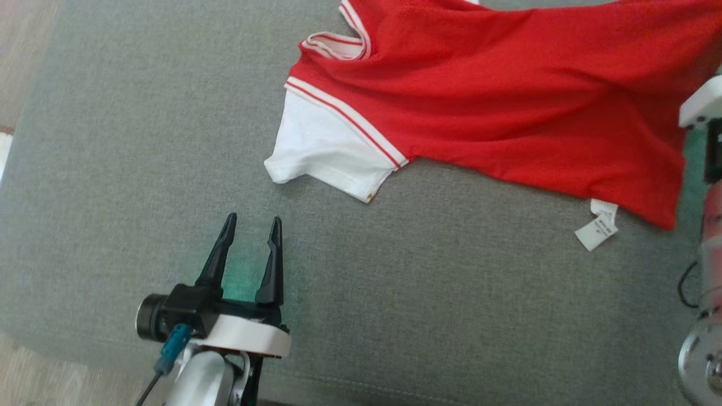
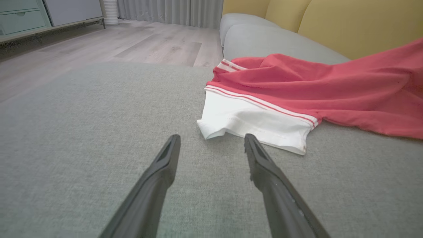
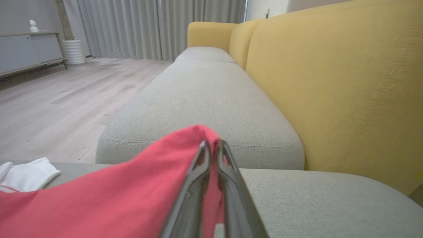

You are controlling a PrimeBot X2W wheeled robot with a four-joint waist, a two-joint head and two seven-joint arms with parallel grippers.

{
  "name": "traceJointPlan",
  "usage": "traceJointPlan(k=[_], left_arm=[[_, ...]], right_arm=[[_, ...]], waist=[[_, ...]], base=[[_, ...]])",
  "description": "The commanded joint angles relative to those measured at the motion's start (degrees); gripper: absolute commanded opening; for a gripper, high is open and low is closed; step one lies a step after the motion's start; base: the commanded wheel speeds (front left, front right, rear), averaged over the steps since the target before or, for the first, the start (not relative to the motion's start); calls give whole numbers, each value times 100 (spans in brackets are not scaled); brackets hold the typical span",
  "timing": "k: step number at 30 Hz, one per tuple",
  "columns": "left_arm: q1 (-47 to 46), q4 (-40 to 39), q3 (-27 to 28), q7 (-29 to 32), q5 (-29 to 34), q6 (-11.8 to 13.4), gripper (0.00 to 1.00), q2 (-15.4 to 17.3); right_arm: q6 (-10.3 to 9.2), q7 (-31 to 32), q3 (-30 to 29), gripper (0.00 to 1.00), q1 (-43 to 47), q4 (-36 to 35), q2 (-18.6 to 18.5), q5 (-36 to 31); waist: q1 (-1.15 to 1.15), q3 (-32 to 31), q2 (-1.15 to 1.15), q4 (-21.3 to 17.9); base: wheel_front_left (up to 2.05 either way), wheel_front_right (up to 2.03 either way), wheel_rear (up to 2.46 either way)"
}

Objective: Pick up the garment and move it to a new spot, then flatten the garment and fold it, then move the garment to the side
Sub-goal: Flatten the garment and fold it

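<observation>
Ahead of our spread-fingered left gripper (image 1: 252, 220), we have bare grey cushion (image 1: 141, 141) to pass over, right and forward, until the white sleeve (image 1: 321, 152). The red garment (image 1: 507, 101) covers the upper right, and the yellow backrest (image 3: 330, 82) walls the cushion's far side.

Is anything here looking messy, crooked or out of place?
Yes. The red shirt lies rumpled and pulled crooked across the sofa, one edge pinched in the right jaws. Its white label hangs out at the hem, and the white sleeve has a small brownish spot at one corner.
</observation>
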Motion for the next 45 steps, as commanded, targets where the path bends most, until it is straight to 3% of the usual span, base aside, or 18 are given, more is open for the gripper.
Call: traceJointPlan(k=[1, 4, 8, 21, 30, 41, 43, 45], left_arm=[[-151, -106, 124, -30, -43, 17, 100, 25], [-164, -100, 132, -30, -66, 39, 100, 25], [-148, -101, 171, -30, -107, 85, 100, 25], [111, -53, 346, -30, -14, 66, 100, 25], [167, -71, 333, -30, -4, 31, 100, 25], [151, -50, 341, -30, 18, 14, 100, 25], [156, -29, 351, -30, 27, 4, 100, 25], [187, 9, 360, -30, 34, -2, 100, 25]], right_arm=[[37, -32, -195, 100, -281, -254, 35, -285], [37, -32, -369, 100, -295, -445, 174, -417], [37, -32, 23, 100, 73, -823, 483, -315], [37, -32, 1275, 100, 2520, -1552, 757, 1400], [37, -32, 1828, 100, 2945, -1286, 764, 1973], [37, -32, 1793, 100, 3007, -724, 765, 2187], [37, -32, 1817, 0, 3038, -629, 765, 2332], [37, -32, 1859, 0, 3144, -584, 765, 2480]], waist=[[-1, 88, 0, 50], [-1, 77, 0, 6], [-1, -44, 0, -162], [-1, -568, 0, -631], [-1, -471, 0, -567], [-1, -384, 0, -448], [-1, -418, 0, -453], [-1, -544, 0, -483]], base=[[0, 0, 0], [0, 0, 0], [0, 0, 0], [0, 0, 0], [0, 0, 0], [0, 0, 0], [0, 0, 0], [0, 0, 0]])
